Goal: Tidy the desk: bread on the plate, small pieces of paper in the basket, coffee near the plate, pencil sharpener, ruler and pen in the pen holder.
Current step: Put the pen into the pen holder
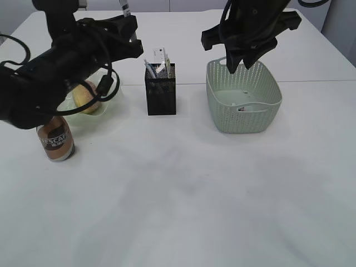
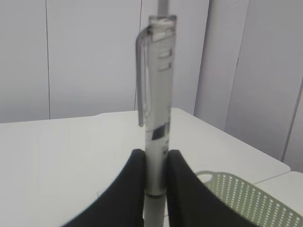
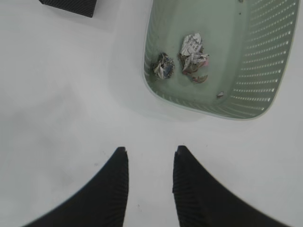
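My left gripper (image 2: 155, 158) is shut on a clear pen (image 2: 157, 104) with a clip and holds it upright; in the exterior view the pen (image 1: 125, 9) sticks up above the gripper (image 1: 129, 28), left of and above the black mesh pen holder (image 1: 161, 92). The holder has a ruler and other items (image 1: 160, 61) in it. My right gripper (image 3: 149, 153) is open and empty, above the green basket (image 1: 245, 100). Crumpled paper pieces (image 3: 191, 49) lie in the basket (image 3: 255, 80). Bread (image 1: 84, 95) sits on the green plate (image 1: 111, 100). The coffee can (image 1: 55, 142) stands in front of the plate.
The white table's back edge (image 1: 183, 14) runs behind the holder. A corner of the pen holder (image 3: 71, 7) shows in the right wrist view. The basket rim (image 2: 236, 187) shows at the lower right of the left wrist view.
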Available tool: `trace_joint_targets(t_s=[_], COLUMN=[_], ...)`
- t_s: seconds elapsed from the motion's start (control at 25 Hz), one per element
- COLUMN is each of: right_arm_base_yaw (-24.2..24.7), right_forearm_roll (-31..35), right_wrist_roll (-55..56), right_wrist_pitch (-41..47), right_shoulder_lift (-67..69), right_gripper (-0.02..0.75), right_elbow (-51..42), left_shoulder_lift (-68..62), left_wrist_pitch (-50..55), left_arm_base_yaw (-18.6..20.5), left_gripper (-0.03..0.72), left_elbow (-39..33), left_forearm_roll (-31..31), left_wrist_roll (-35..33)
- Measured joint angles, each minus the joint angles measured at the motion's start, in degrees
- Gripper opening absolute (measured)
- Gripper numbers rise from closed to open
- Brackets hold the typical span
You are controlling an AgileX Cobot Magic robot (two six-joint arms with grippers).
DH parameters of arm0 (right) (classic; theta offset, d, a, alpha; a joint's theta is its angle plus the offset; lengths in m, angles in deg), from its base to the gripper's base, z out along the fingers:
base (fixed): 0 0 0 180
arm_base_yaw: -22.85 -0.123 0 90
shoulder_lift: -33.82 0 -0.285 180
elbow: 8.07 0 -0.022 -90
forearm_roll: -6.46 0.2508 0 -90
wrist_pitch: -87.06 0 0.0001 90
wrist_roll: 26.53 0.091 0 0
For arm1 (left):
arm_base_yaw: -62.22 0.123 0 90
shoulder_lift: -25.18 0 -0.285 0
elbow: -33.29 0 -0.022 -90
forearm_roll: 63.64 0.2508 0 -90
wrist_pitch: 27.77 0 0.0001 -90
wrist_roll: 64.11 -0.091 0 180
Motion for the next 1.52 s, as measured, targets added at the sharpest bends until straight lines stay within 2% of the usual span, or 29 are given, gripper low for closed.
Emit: trace_joint_targets(t_s=[0.32,0.64,1.08,1.52], right_arm_base_yaw=[0.00,0.00,0.00,0.00], right_forearm_roll=[-1.92,-2.70,-4.57,-4.70], right_wrist_roll=[0.00,0.00,-0.10,-0.10], right_wrist_pitch=[-1.87,-3.44,-4.19,-6.01], right_shoulder_lift=[0.00,0.00,0.00,0.00], right_gripper=[0.238,0.239,0.239,0.238], right_elbow=[0.00,0.00,0.00,0.00], left_shoulder_lift=[-12.47,-21.52,-27.55,-28.72], left_wrist_pitch=[3.47,8.85,11.94,14.56], left_arm_base_yaw=[0.42,0.42,2.37,2.83], left_gripper=[0.076,0.076,0.078,0.078], left_elbow=[16.43,27.20,32.63,34.00], left_forearm_roll=[-0.10,-0.10,0.13,2.16], left_wrist_roll=[0.00,0.00,0.00,1.69])
